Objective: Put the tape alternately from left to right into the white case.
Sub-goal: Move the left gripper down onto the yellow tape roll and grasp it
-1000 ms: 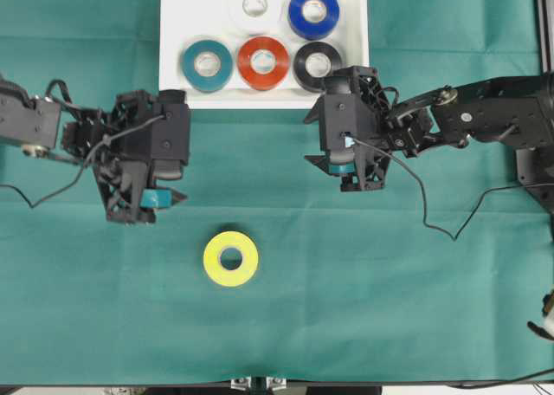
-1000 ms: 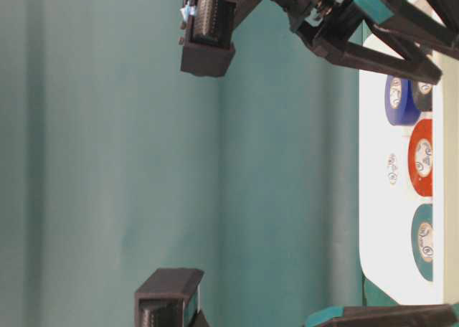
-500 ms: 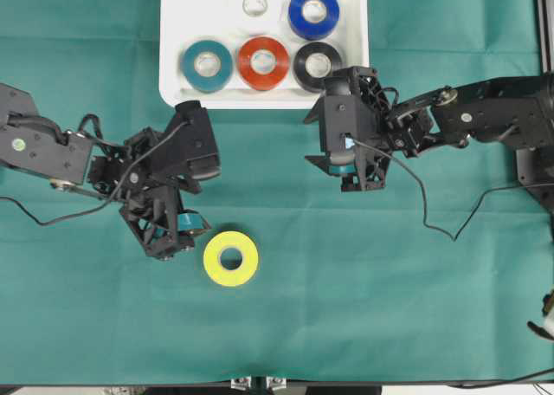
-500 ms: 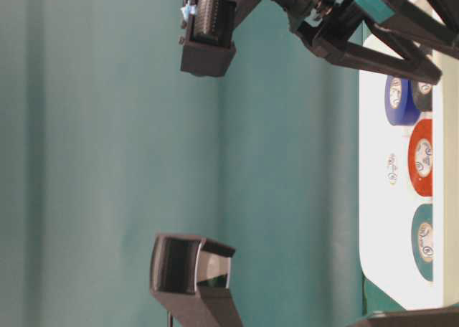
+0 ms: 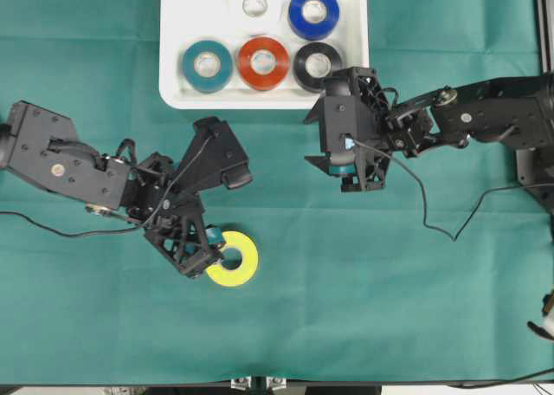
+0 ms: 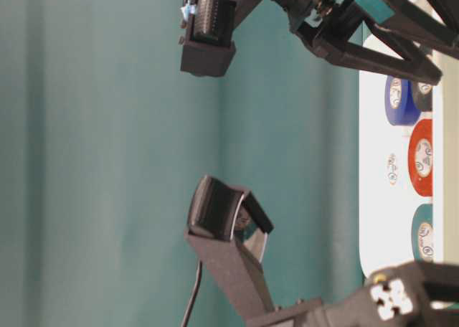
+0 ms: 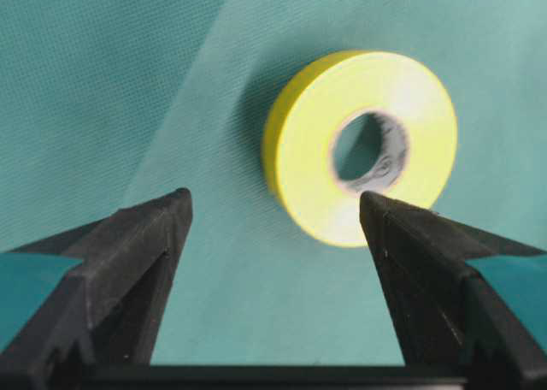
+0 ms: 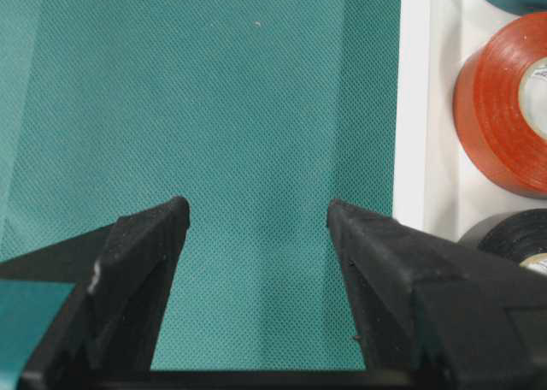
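Observation:
A yellow tape roll lies flat on the green cloth, in front of the white case. My left gripper is open at the roll's left edge. In the left wrist view the yellow roll sits just ahead of the open gripper, off to the right, with one fingertip over its near rim and nothing between the fingers. The case holds teal, red, black, blue and white rolls. My right gripper hangs open and empty over the cloth below the case's right corner.
The right wrist view shows the case's rim beside the open right gripper, with the red roll and black roll just inside. A black cable trails over the cloth at the right.
My left arm has swung right and toward the front, bringing its open gripper from beside the case down to the yellow roll. The right arm has not moved.

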`<action>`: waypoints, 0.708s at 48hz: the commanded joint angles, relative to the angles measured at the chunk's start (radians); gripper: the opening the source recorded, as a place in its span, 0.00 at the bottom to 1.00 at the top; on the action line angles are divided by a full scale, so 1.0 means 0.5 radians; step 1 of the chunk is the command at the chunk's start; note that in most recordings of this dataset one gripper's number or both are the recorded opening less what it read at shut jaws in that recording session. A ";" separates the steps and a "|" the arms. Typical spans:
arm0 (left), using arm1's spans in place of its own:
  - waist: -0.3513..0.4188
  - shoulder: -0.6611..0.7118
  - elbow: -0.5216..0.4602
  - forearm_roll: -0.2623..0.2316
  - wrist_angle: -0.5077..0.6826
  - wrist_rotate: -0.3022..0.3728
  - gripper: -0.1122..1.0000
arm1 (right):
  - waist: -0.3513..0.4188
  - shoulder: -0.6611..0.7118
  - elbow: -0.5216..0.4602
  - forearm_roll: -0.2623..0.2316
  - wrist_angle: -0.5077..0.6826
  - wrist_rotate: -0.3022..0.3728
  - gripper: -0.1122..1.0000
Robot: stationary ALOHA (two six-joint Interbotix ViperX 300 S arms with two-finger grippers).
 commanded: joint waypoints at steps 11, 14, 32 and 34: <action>-0.049 0.061 -0.135 -0.003 0.058 -0.135 0.91 | 0.006 -0.012 -0.012 -0.003 -0.040 -0.003 0.76; -0.067 0.080 -0.153 -0.003 0.061 -0.135 0.91 | 0.003 -0.015 -0.009 -0.003 -0.043 -0.003 0.76; -0.101 0.178 -0.215 0.003 0.067 -0.114 0.91 | 0.006 0.012 -0.012 -0.003 -0.086 -0.006 0.76; -0.101 0.181 -0.215 0.003 0.067 -0.114 0.91 | 0.006 0.012 -0.015 -0.003 -0.089 -0.003 0.76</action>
